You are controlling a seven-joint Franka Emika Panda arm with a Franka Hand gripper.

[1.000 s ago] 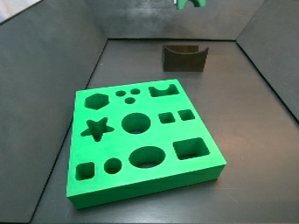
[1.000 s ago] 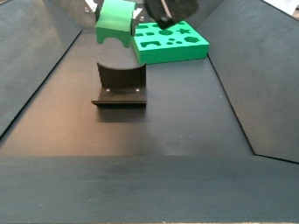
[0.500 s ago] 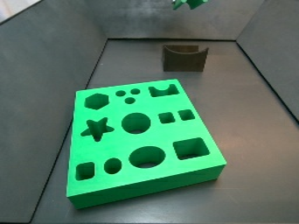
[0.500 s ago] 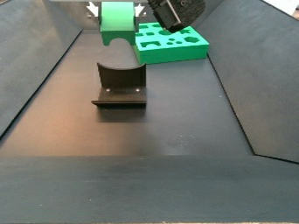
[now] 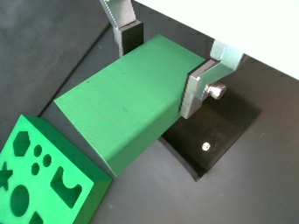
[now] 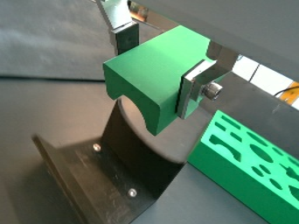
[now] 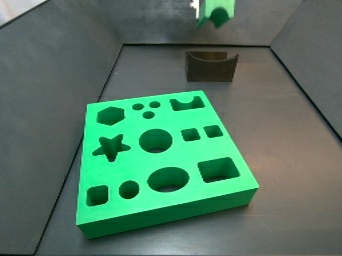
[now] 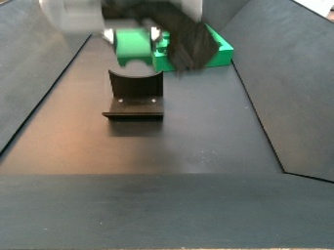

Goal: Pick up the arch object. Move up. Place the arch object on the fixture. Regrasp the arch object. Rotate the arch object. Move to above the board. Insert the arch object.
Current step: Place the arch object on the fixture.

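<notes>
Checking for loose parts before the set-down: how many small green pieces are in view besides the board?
1. The arch object is clamped in the gripper, held in the air above the fixture, apart from the board. No other piece shows; the board's far side could hide one.

The floor (image 7: 287,150) is dark and flat, with dark walls rising around it. The big green board (image 7: 163,160) lies flat on the floor, its shaped holes facing up. The small dark fixture (image 7: 209,65) stands on the floor near the far wall, well apart from the board. The end effector (image 6: 163,66) is up in the air above the fixture, clamped on the green arch object (image 6: 149,74), not touching the floor.
</notes>
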